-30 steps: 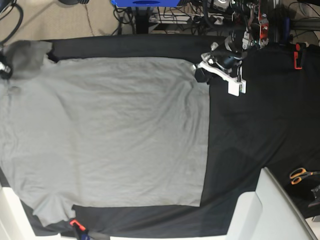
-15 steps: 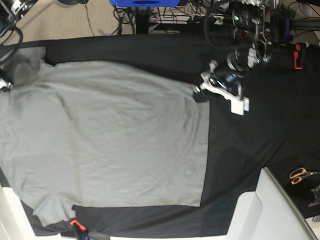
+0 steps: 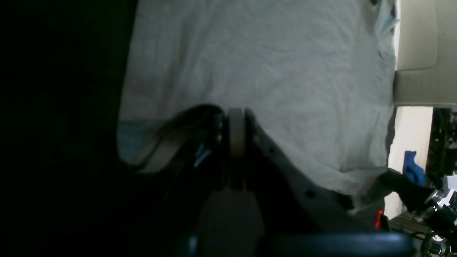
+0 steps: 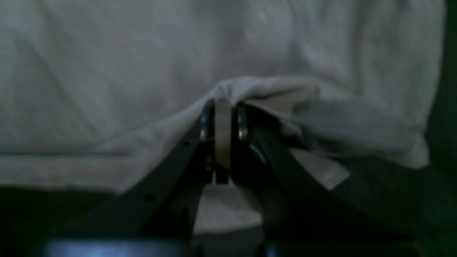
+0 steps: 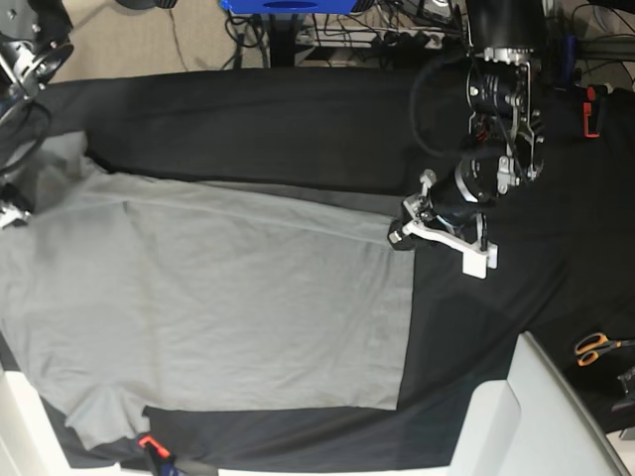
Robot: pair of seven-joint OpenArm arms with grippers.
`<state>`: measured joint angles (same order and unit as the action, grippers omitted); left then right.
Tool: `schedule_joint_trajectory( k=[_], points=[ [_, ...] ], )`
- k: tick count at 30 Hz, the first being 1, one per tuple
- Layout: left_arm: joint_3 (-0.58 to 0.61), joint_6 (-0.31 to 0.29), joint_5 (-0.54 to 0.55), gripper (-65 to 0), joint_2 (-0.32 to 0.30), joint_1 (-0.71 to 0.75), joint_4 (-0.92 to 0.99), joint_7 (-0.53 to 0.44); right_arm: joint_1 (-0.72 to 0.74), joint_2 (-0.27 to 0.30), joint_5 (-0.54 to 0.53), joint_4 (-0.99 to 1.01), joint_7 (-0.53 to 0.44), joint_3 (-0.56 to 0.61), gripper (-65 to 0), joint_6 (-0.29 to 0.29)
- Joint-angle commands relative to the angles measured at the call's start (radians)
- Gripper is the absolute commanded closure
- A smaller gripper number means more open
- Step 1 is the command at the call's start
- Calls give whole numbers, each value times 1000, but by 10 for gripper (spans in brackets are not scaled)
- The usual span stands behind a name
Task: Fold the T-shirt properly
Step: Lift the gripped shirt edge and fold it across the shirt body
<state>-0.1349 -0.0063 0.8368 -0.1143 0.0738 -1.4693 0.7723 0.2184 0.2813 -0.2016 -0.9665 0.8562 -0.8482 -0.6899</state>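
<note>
The grey T-shirt (image 5: 218, 297) lies spread on black cloth, its far edge lifted and drawn inward.

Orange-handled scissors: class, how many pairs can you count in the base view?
1. The scissors lie on the black table cloth near the right edge, away from the T-shirt. Others may be hidden beyond the frame.

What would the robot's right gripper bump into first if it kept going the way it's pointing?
Probably just more of the T-shirt. The right gripper is shut on a pinch of its grey cloth, and grey cloth fills the view ahead, though depth is hard to judge.
</note>
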Motion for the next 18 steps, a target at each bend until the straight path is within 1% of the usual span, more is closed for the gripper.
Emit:
schedule_joint_trajectory(
  k=[1, 5, 9, 14, 18],
  points=[
    [-2, -5, 12, 0, -6, -22, -8, -12, 26, 20, -16, -2, -36, 28, -2, -8],
    [-2, -5, 11, 0, -9, -38, 15, -12, 54, 20, -16, 50, -113, 86, -2, -8],
    [-2, -5, 11, 0, -11, -53, 52, -12, 77, 20, -14, 106, -182, 94, -2, -8],
    [-2, -5, 9, 0, -11, -82, 106, -17, 89, 25, -14, 113, -246, 94, -2, -8],
    [-4, -4, 9, 0, -11, -101, 108, -18, 89, 25, -14, 113, -308, 96, -2, -8]
  ],
)
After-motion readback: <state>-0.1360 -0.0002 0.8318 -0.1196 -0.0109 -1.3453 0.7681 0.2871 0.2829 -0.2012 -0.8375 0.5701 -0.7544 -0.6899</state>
